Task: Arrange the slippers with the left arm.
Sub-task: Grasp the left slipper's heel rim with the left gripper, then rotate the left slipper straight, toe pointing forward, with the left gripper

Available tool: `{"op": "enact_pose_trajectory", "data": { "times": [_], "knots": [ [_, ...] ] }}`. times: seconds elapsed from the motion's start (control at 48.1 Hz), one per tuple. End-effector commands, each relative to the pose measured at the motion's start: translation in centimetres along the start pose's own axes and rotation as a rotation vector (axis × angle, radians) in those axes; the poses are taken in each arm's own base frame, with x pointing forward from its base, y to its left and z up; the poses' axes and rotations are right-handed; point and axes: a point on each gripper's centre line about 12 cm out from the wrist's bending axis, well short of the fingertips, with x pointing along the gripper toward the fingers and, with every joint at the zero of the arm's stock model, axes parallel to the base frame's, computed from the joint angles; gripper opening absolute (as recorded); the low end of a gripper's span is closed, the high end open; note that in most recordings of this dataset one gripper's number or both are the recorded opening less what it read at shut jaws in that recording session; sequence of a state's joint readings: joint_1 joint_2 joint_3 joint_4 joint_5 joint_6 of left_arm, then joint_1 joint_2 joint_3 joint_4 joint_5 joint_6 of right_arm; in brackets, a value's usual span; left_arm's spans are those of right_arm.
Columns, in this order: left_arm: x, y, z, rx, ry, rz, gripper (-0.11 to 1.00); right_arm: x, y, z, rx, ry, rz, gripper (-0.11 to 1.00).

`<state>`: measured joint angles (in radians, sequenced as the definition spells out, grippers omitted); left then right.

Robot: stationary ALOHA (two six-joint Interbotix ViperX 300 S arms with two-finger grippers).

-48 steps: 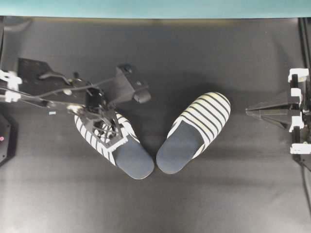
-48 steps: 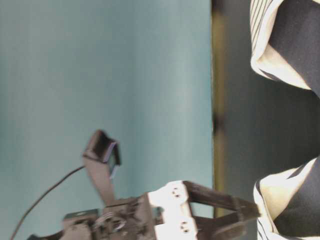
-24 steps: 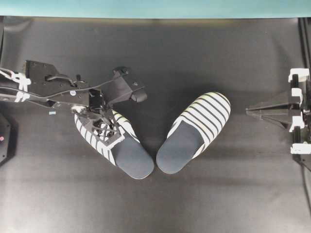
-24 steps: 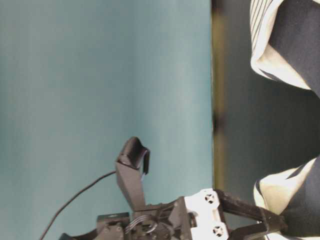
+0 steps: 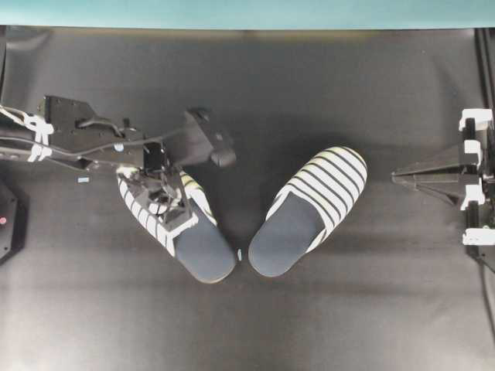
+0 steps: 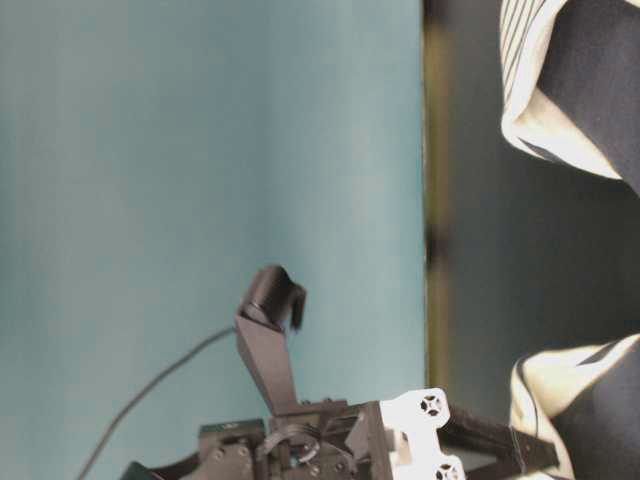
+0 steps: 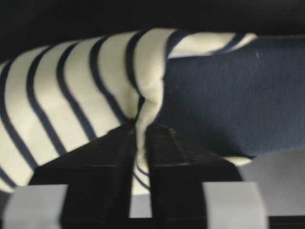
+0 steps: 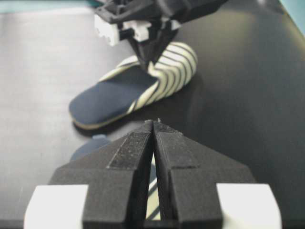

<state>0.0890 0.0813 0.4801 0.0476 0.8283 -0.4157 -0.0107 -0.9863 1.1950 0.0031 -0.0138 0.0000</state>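
Note:
Two striped slippers lie on the black table, toes apart and heels close. The left slipper point(image 5: 197, 247) sits under my left gripper point(image 5: 164, 207), which is shut on the edge of its white-and-navy toe cover. In the left wrist view the cover's fabric point(image 7: 71, 95) is pinched into a fold between the black fingers point(image 7: 112, 157), beside the navy insole point(image 7: 224, 90). The right slipper point(image 5: 309, 209) lies free. My right gripper point(image 5: 396, 176) is shut and empty at the right, pointing at that slipper. In its wrist view the gripper point(image 8: 153, 124) faces the held slipper point(image 8: 119, 95).
The black table point(image 5: 255, 325) ends at a teal wall point(image 5: 247, 11) at the back. The left arm's camera mount point(image 5: 209, 139) juts out above the left slipper. A dark unit with a red light point(image 5: 4, 220) sits at the left edge.
My left gripper has closed onto the left slipper's toe cover. That slipper has shifted slightly, its heel moving a little left, away from the other slipper. The right arm has not moved.

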Motion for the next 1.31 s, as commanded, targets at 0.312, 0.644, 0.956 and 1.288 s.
{"op": "enact_pose_trajectory", "data": {
  "times": [0.312,0.644,0.956,1.288],
  "knots": [
    [-6.0,-1.4,4.7,0.262,-0.156,-0.025,0.01,-0.1,-0.1,0.2,0.0,-0.017,-0.008,0.0],
    [-3.9,-1.0,5.4,0.307,-0.182,-0.025,0.01,-0.1,-0.2,0.2,0.005,-0.015,-0.009,0.0],
    [-0.9,0.4,4.0,0.248,-0.188,-0.028,0.01,-0.1,-0.1,-0.2,0.005,-0.009,-0.008,0.0],
    [0.1,0.4,4.3,0.214,-0.233,-0.045,0.01,-0.1,-0.1,-0.6,0.006,-0.009,-0.008,0.0]
  ]
}}
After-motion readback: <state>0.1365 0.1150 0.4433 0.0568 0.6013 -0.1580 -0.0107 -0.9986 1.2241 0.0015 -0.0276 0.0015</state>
